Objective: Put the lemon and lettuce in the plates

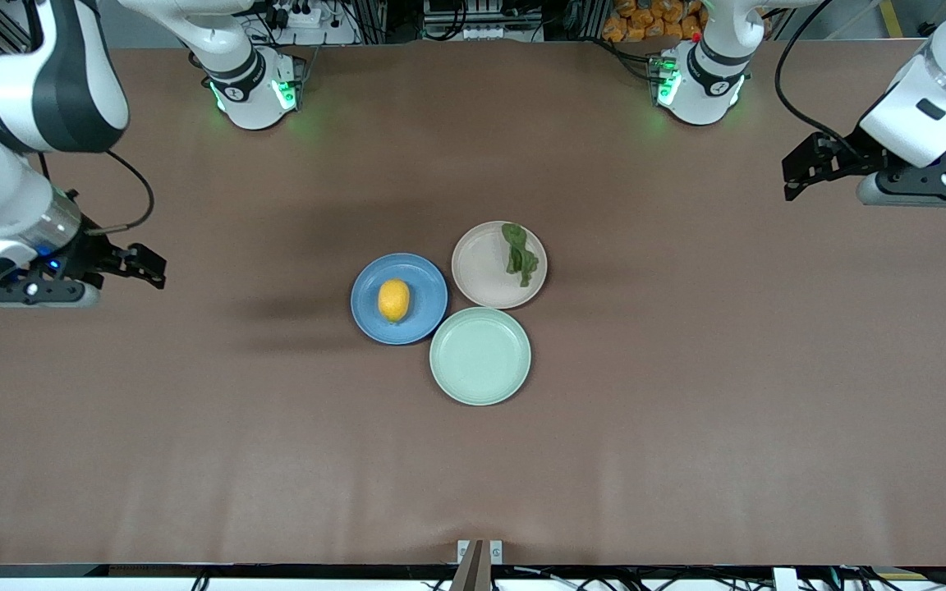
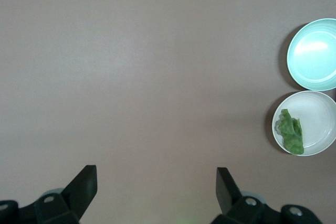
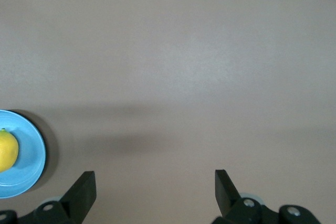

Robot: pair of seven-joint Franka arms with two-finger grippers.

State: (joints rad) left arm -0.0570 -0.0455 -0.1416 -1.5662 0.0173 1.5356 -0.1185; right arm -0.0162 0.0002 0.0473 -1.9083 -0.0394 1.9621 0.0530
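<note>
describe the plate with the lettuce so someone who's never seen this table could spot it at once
Three round plates cluster at the middle of the brown table. The beige-pink plate is the one farthest from the front camera, close to the blue plate and touching the mint-green plate. It alone holds the dark green lettuce.

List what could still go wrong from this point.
Little, I think. The lemon lies loose in the blue plate and could roll if bumped. The lettuce sits near the beige plate's rim and might slide off. Left gripper and right gripper hang open over bare table, holding nothing.
</note>
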